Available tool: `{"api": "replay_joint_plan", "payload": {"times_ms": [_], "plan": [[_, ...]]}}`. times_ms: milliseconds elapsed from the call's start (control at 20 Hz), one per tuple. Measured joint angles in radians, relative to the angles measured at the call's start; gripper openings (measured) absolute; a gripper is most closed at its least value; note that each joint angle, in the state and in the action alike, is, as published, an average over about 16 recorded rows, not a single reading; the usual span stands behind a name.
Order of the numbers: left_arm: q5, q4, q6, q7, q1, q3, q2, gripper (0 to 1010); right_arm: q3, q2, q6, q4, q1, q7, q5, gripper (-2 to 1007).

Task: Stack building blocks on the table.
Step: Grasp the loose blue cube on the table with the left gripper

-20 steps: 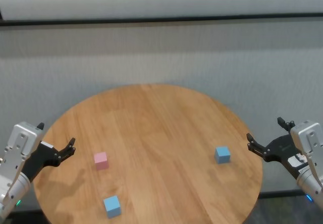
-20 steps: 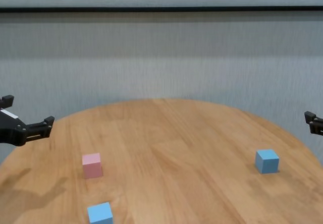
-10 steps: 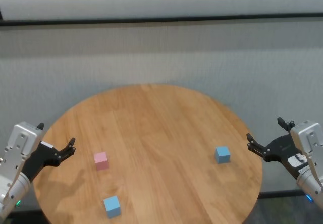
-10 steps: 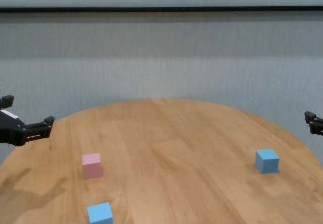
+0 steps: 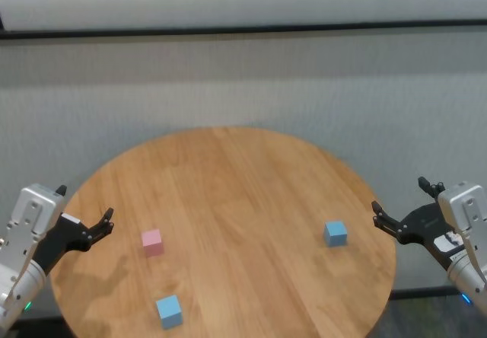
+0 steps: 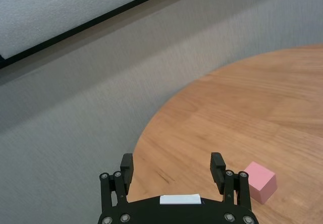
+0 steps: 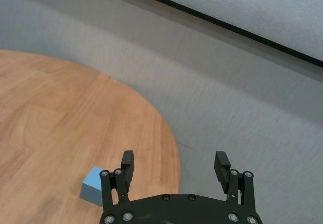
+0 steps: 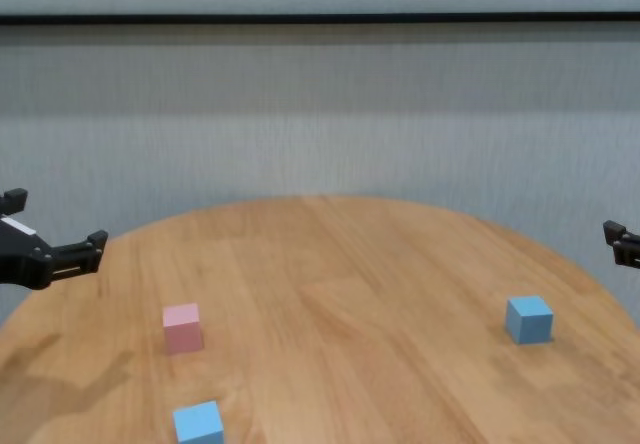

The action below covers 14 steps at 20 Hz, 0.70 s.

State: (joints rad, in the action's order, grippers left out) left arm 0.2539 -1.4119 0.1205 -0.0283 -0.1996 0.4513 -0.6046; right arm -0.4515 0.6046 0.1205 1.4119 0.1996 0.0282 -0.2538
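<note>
Three cubes lie apart on the round wooden table point(image 5: 228, 178). The pink block point(image 5: 152, 242) is at the left, one light blue block point(image 5: 169, 311) near the front left edge, the other light blue block point(image 5: 335, 233) at the right. My left gripper point(image 5: 85, 203) is open and empty at the table's left edge, level with the pink block point(image 6: 260, 181). My right gripper point(image 5: 404, 199) is open and empty beyond the table's right edge, beside the right blue block point(image 7: 92, 192).
A grey wall with a dark horizontal strip point(image 5: 243, 30) stands behind the table. The table's rim point(image 8: 330, 200) curves across the chest view, where the pink block point(image 8: 183, 327) and both blue blocks point(image 8: 198, 423) point(image 8: 528, 319) show.
</note>
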Motion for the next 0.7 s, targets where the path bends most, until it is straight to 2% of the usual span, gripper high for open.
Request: {"api": "replay_joint_plan", "payload": {"times_ms": [500,700], "plan": [[0.0,-0.001,0.0,0.001,0.0,0.0,0.0,1000,0.0,0.0,0.0,0.0,0.0,0.0,0.0,1001],[-0.001,-0.017,0.0,0.01,0.006,-0.005,-0.012,1000,0.0,0.0,0.0,0.0,0.0,0.0,0.0,1001]]}}
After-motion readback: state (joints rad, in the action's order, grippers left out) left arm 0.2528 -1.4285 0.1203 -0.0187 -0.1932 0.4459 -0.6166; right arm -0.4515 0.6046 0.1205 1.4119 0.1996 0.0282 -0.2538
